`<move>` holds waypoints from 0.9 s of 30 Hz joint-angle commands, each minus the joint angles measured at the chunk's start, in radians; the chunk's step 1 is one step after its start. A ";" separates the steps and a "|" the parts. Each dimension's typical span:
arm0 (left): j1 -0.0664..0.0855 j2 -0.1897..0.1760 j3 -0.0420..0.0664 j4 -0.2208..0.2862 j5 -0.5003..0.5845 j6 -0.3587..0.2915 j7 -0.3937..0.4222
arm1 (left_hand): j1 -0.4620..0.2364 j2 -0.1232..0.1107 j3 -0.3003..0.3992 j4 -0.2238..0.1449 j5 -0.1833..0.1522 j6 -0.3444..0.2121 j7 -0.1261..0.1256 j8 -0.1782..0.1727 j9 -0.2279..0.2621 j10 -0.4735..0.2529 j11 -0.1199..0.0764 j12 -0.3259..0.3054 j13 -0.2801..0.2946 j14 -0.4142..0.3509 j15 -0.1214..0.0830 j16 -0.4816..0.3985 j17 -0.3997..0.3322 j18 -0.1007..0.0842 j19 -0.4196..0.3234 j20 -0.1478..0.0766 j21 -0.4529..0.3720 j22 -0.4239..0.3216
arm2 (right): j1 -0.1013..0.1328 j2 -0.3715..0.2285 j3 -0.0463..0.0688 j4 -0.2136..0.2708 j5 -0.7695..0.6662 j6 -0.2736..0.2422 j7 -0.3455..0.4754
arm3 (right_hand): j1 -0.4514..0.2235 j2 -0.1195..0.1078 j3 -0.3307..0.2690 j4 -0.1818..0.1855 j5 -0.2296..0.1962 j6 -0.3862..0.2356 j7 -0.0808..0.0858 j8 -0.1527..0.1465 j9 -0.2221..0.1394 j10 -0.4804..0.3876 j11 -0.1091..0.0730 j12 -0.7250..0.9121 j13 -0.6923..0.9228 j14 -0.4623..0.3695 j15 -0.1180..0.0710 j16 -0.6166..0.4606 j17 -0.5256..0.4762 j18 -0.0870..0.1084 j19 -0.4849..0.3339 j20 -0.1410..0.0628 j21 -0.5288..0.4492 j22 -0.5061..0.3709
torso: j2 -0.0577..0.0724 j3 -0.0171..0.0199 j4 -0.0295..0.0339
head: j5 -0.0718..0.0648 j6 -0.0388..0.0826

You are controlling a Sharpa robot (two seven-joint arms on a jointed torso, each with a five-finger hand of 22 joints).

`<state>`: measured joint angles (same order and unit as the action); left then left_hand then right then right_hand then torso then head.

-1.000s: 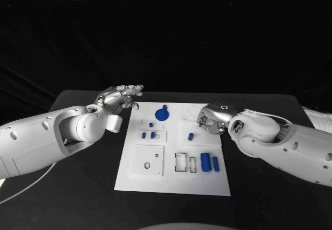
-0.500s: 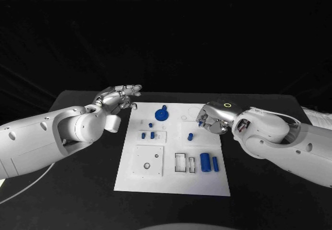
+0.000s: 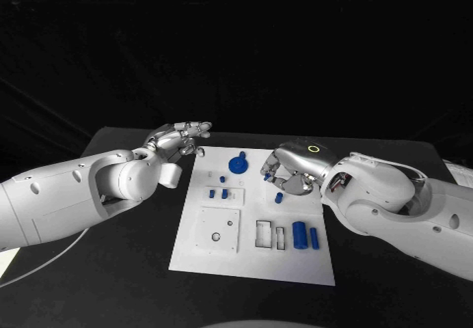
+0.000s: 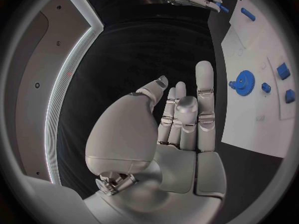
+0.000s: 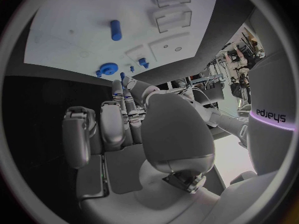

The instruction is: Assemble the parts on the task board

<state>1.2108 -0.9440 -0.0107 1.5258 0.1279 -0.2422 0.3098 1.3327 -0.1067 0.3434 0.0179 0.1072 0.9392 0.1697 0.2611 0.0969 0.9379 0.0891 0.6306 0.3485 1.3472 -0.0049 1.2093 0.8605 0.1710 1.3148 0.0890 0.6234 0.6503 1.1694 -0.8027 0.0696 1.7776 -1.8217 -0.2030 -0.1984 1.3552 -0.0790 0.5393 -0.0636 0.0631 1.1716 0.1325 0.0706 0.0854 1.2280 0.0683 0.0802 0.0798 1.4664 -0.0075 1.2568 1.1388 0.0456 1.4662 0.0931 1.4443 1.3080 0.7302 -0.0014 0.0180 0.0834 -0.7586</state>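
Left hand hovers over the black table beside the task board, fingers extended and apart, holding nothing; blue parts lie on the board; right hand, fingers curled, grip undeterminable, hangs over its far right portion.

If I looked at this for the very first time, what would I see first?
Probably the white task board in the middle of the black table, dotted with small blue parts such as the round gear near its far edge. Next, the two big white arms: the left hand hovers by the board's far left corner, and the right hand hangs over its far right part.
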 commanded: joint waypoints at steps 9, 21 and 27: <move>0.001 0.011 0.001 0.006 -0.005 0.010 0.005 | 0.012 -0.001 -0.001 -0.005 0.007 -0.011 0.001 0.006 0.001 -0.009 -0.001 0.006 0.000 -0.003 0.007 0.004 0.000 0.008 0.001 0.009 -0.004 0.001 | -0.057 0.112 -0.005 -0.053 0.012 0.026 0.032 | -0.009 -0.002 0.000 0.004 -0.004 0.005 0.000 0.002 0.001 0.003 -0.002 -0.007 -0.001 0.035 -0.010 0.004 -0.001 -0.004 0.054 -0.007 0.004 0.058 | 0.002 -0.0013 0.0034 | 0.091 -0.026; 0.002 0.019 0.001 0.008 -0.005 0.012 0.006 | 0.012 -0.001 -0.001 -0.005 0.007 -0.011 0.001 0.006 0.001 -0.009 -0.001 0.006 0.000 -0.003 0.007 0.004 0.000 0.008 0.001 0.009 -0.004 0.001 | -0.109 0.184 -0.019 -0.094 0.021 0.039 0.058 | -0.008 -0.002 0.000 0.003 -0.004 0.004 0.000 0.001 0.001 0.002 -0.002 -0.008 -0.001 0.035 -0.011 0.005 -0.001 -0.004 0.053 -0.008 0.003 0.056 | 0.003 -0.0021 0.0043 | 0.148 -0.061; 0.002 0.019 0.001 0.009 -0.005 0.012 0.006 | 0.012 -0.001 -0.001 -0.005 0.007 -0.011 0.001 0.006 0.001 -0.009 -0.001 0.006 0.000 -0.003 0.007 0.004 0.000 0.008 0.001 0.009 -0.004 0.001 | -0.127 0.205 -0.026 -0.114 0.024 0.042 0.066 | -0.008 -0.002 -0.001 0.003 -0.005 0.004 0.000 0.001 0.001 0.002 -0.002 -0.008 -0.001 0.035 -0.011 0.004 -0.001 -0.004 0.053 -0.008 0.003 0.056 | 0.002 -0.0012 0.0030 | 0.156 -0.070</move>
<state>1.2113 -0.9268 -0.0105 1.5314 0.1277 -0.2415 0.3095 1.3327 -0.1067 0.3434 0.0179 0.1072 0.9359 0.1729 0.2611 0.0967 0.9380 0.0892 0.6306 0.3483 1.3472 -0.0049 1.2093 0.8605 0.1710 1.3148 0.0890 0.6234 0.6503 1.0445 -0.6003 0.0438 1.6677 -1.8005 -0.1769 -0.1514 1.3553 -0.0791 0.5393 -0.0637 0.0613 1.1706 0.1327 0.0683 0.0853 1.2281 0.0688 0.0762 0.0788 1.4628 -0.0111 1.2568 1.1388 0.0456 1.4662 0.0931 1.4443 1.3076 0.7329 -0.0034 0.0221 0.2361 -0.8242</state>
